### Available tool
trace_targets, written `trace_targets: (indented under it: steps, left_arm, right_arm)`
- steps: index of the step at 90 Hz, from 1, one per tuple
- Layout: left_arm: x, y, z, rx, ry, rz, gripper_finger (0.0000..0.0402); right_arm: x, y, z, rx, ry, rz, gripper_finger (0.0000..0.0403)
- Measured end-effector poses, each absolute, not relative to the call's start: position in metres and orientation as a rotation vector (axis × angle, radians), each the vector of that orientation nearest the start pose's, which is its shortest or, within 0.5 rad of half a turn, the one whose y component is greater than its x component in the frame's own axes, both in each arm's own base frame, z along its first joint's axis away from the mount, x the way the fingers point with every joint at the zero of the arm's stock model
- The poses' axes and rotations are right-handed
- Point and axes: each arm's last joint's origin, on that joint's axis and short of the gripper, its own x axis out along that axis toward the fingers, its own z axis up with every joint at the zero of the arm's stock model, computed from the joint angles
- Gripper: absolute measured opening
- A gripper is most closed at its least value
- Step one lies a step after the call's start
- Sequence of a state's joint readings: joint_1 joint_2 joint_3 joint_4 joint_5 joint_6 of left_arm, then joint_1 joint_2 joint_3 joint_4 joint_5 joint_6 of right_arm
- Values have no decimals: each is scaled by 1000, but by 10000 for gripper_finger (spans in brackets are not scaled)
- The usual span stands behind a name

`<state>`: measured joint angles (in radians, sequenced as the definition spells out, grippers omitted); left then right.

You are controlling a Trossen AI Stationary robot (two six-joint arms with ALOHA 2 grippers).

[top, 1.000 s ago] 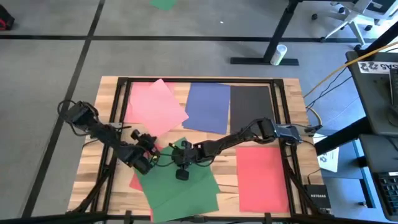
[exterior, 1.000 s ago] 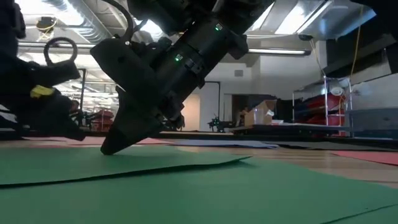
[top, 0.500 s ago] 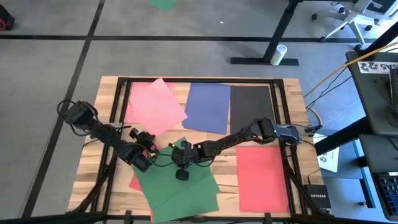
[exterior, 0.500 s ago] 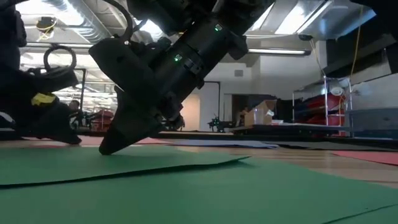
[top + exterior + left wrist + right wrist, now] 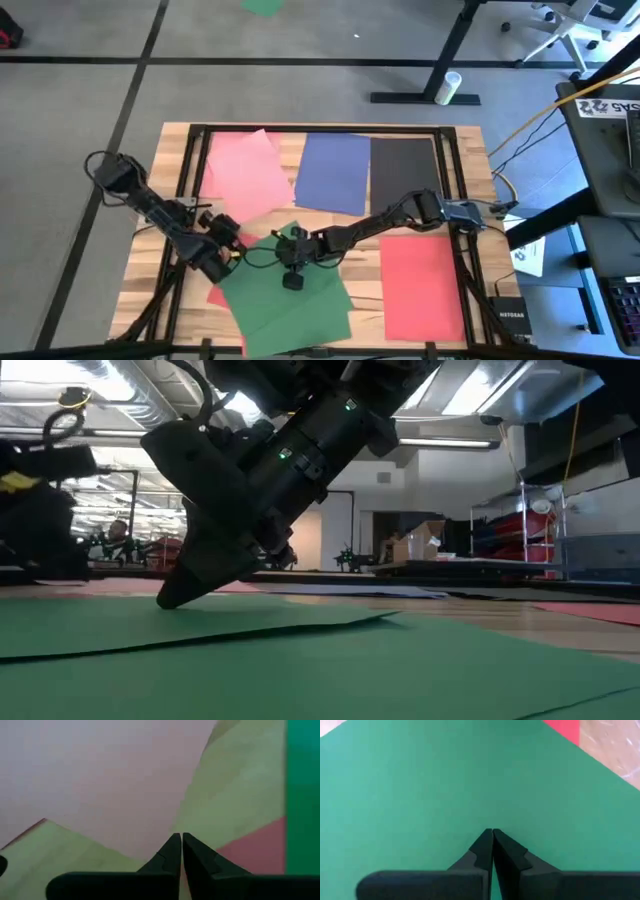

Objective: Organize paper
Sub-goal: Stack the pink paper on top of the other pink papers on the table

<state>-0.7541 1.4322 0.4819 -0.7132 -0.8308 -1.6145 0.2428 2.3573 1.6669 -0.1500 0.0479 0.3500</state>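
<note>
Right claw (image 5: 291,281), fingers pressed together, tip down on your green sheet (image 5: 290,295); left claw (image 5: 226,256), likewise closed, sits beside the pink sheet (image 5: 248,172). Blue (image 5: 335,172), black (image 5: 402,172) and red (image 5: 421,285) sheets lie separate on the desk (image 5: 150,225). You have some overlapping piles already; gathering appears mostly undone.

Lab: grey taped floor (image 5: 90,90), office chair (image 5: 565,30).
</note>
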Motion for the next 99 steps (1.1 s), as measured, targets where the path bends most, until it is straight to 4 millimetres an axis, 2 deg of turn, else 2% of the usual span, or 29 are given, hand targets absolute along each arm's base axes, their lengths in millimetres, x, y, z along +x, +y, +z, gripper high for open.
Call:
trace_targets:
  steps: [16, 40, 71, 99]
  left_arm:
    - [141, -91, 114, -198, 715, 845, 0]
    - [150, -81, 99, -205, 736, 779, 0]
    - [137, -75, 89, -244, 741, 794, 0]
    - [134, -75, 88, -281, 745, 812, 0]
  right_arm:
    - [485, 119, 108, 211, 838, 42, 0]
    - [485, 119, 108, 212, 838, 45, 0]
    - [485, 119, 109, 213, 837, 45, 0]
    - [486, 119, 109, 213, 837, 46, 0]
